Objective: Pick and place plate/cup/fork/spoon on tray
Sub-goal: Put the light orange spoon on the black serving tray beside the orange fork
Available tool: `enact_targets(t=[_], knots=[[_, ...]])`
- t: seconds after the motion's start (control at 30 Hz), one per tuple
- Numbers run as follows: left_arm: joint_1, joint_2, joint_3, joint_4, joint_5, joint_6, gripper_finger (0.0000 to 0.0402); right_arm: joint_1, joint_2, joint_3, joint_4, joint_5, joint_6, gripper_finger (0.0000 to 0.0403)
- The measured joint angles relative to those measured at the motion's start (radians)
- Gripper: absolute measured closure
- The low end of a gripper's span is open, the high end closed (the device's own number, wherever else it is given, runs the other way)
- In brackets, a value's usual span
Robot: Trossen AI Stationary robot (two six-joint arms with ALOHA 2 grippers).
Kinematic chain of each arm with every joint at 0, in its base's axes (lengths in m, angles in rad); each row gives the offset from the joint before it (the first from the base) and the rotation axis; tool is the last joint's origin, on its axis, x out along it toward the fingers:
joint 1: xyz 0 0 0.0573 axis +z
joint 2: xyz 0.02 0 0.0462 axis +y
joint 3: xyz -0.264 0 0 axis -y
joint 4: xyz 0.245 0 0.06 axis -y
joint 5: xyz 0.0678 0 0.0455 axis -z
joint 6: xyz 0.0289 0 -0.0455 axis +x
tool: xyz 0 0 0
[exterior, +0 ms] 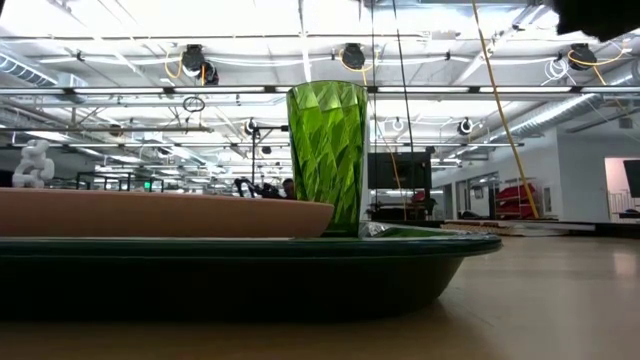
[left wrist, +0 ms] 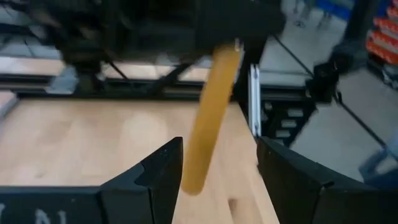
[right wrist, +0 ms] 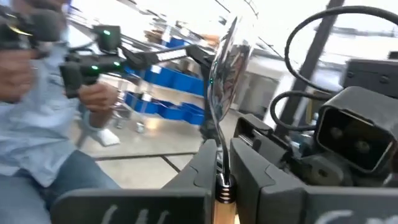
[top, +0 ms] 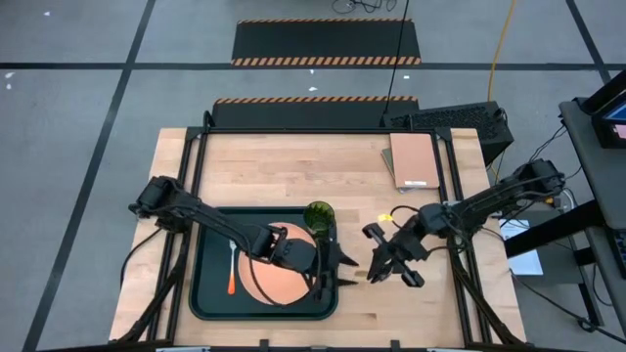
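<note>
the spoon [right wrist: 225, 68] is clamped in the right gripper [right wrist: 219, 163], its two dark fingers closed on the neck so that the silver bowl stands up above the fingertips and the yellow-orange handle starts just below them. in the left wrist view that same handle [left wrist: 210, 118] hangs down at a slant from a dark gripper at the top of the frame, above the bare wooden table [left wrist: 81, 140]. from above, the right gripper [top: 383, 256] sits right of centre, just off the right edge of the tray [top: 207, 293], with a bit of yellow showing near it.

the left gripper [top: 333, 266] sits over the right part of the tray, at the plate's right edge, its fingers partly open and holding nothing; in its own view the two fingers [left wrist: 158, 177] stand well apart, with the spoon handle in the gap beyond them.

the plate [top: 279, 279] lies in the right half of the tray, partly covered by the left arm. the green cup [top: 319, 215] stands upright in the tray's upper right corner, touching or just beside the plate's rim. the fork [top: 232, 269] lies in the left part of the tray, its red-orange handle toward the lower edge of the frame.

a tan pad [top: 412, 160] lies at the upper right of the table. a person's hand [right wrist: 99, 93] shows in the room beyond.
</note>
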Motion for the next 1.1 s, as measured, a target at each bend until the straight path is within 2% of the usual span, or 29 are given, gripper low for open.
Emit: enact_targets(t=[0.2,0.5,0.8,0.93,1.1], knots=[[0.024,0.035,-0.025,0.047,0.047,0.0,0.0192,-0.046,0.125,0.026,0.141,-0.149,0.056,0.0389],[0.047,0.107,-0.026,0.148,0.206,0.002,0.0192,-0.076,0.223,0.09,0.149,-0.199,0.087,0.0389],[0.052,0.115,-0.026,0.151,0.262,0.063,0.0197,-0.084,0.223,0.094,0.155,-0.231,0.156,0.0389],[0.061,0.115,-0.026,0.151,0.279,0.084,0.0237,-0.084,0.223,0.094,0.153,-0.232,0.169,0.0387],[0.074,0.115,-0.026,0.147,0.338,0.094,0.0318,-0.084,0.223,0.094,0.149,-0.23,0.184,0.0385]])
